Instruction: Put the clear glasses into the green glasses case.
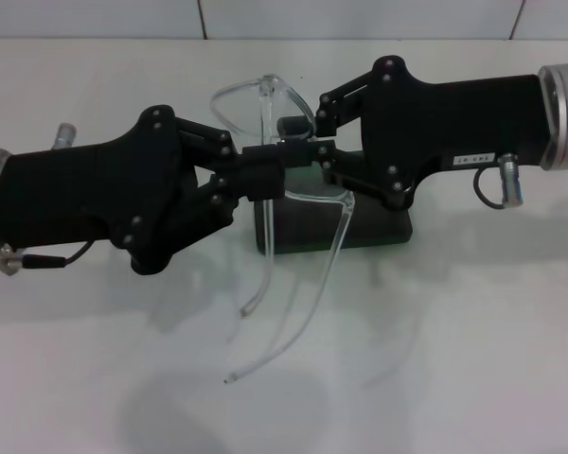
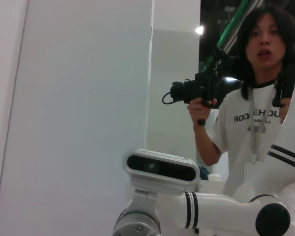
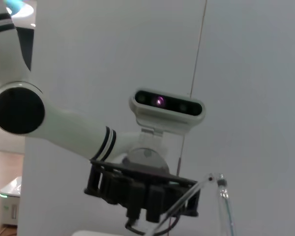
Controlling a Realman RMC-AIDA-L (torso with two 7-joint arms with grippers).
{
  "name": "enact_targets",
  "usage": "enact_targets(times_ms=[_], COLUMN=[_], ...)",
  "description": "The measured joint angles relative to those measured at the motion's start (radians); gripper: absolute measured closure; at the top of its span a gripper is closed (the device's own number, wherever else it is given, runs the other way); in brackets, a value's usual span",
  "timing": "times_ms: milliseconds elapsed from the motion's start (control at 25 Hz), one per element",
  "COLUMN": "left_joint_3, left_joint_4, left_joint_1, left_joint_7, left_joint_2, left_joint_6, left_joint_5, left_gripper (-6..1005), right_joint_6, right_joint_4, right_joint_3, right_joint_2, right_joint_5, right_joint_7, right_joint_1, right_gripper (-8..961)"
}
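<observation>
**Clear plastic frame pinched between two grippers above the case**

Clear plastic wraparound glasses (image 1: 265,104) hang in the air between both arms, above the dark green rectangular case (image 1: 379,230), which sits on the white table (image 1: 473,359) and looks shut from the head view, though most of it is hidden.

Risks you should watch:
- The case lid looks down; both arms are busy, so nothing is free to open it.
- The thin clear temples (image 1: 303,312) are unfolded and dangle low toward you; they could snag the case edge or overhang it when lowered.
- Two grips on a slick frame: any mismatch in arm motion could twist or pop it loose.

The left gripper (image 1: 270,170) has its jaws narrow, clamped on the frame near the bridge. The right gripper (image 1: 308,142) meets it from the other side, jaws also closed down on the frame's middle. The lens arcs up behind the fingertips, the temples trail below them. The right wrist view shows one clear temple (image 3: 223,206) crossing beside the left gripper.
</observation>
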Motion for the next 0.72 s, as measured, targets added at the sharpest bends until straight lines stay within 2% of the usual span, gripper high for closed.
enact_targets(times_ms=[240,520,720], left_joint_3=[-0.007,-0.065,-0.072], left_joint_4=[-0.053,-0.077,-0.086], left_joint_1=[-0.002,0.003,0.003], left_joint_7=[0.044,0.067,0.075], left_joint_2=[0.003,-0.003,-0.003], left_joint_6=[-0.004,-0.009,-0.012], left_joint_5=[-0.017,-0.032,-0.026], left_gripper=[930,930,930], right_joint_6=[-0.001,0.001,0.011], right_joint_4=[0.000,0.002,0.003], right_joint_3=[-0.006,-0.018,-0.019], right_joint_2=[0.002,0.002,0.002], right_joint_5=[0.002,0.003,0.003], right_joint_7=[-0.001,-0.001,-0.002], right_joint_1=[0.005,0.013,0.015], right_gripper=[841,841,841])
